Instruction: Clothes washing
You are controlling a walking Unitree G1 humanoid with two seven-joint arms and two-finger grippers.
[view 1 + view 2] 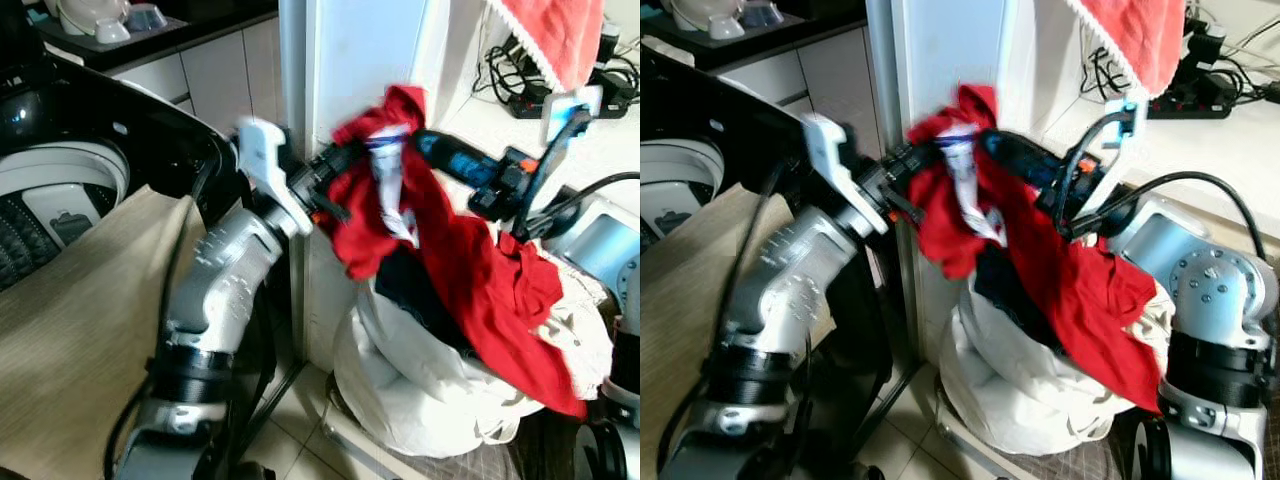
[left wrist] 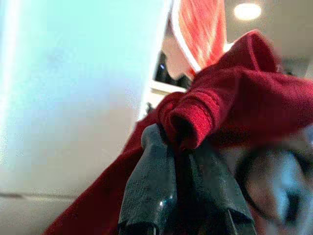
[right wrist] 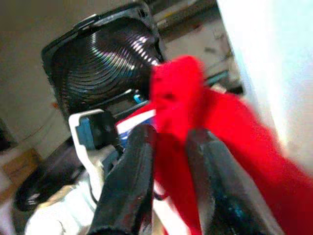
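Note:
A red garment with a white printed patch hangs out of a white laundry bag on the floor. Its upper end is lifted and bunched between both grippers. My left gripper reaches in from the left, shut on a fold of the red cloth, which is pinched between its black fingers. My right gripper comes from the right and is also shut on the cloth, which bulges past its fingers. Dark clothing lies in the bag under the red garment. The open top-loading washing machine stands at the left.
A white cabinet side rises directly behind the grippers. A beige wood-grained board lies in front of the washer. On the counter at the right sit a power strip with cables and a hanging orange towel.

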